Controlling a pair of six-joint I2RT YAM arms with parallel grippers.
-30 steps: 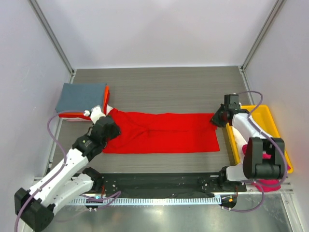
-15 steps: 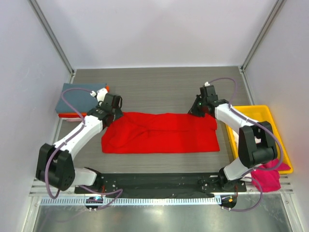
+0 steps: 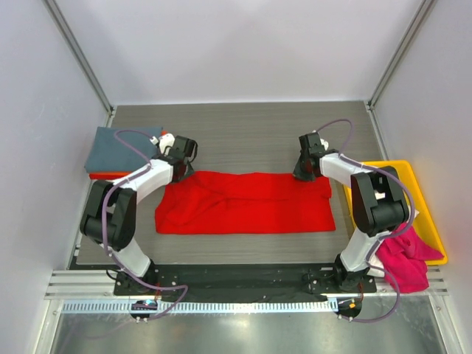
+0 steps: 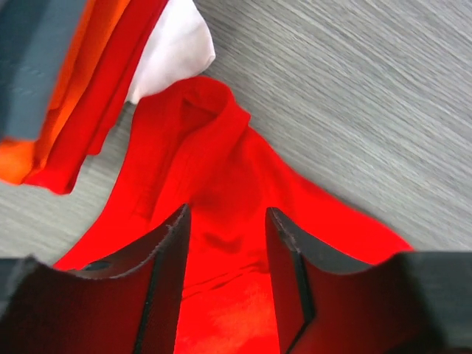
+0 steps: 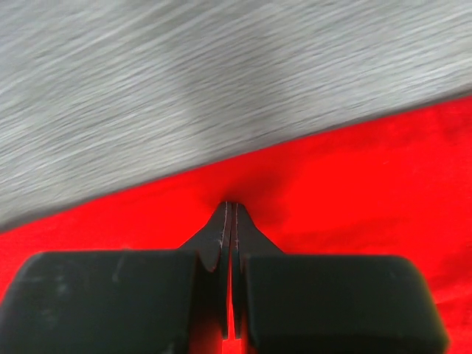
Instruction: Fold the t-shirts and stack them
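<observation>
View from above: a red shirt (image 3: 247,203) lies flat across the middle of a grey table (image 3: 243,133), folded into a long strip running left to right. The right claw (image 5: 230,210) has its fingers pressed together on the strip's far right edge. The left claw (image 4: 227,214) hangs over the far left corner with its fingers apart and cloth beneath them, gripping nothing. Just left of that corner a white shirt (image 4: 173,51) pokes out from a folded pile topped by a grey-blue shirt (image 3: 122,147). A pink shirt (image 3: 404,254) spills over the near end of a yellow tray (image 3: 415,188) on the right. The likely trouble is that if only the right side lifts, the strip would twist and the fold skew. The left fingers, closing so near the pile, could also snag the white shirt and drag it out.
</observation>
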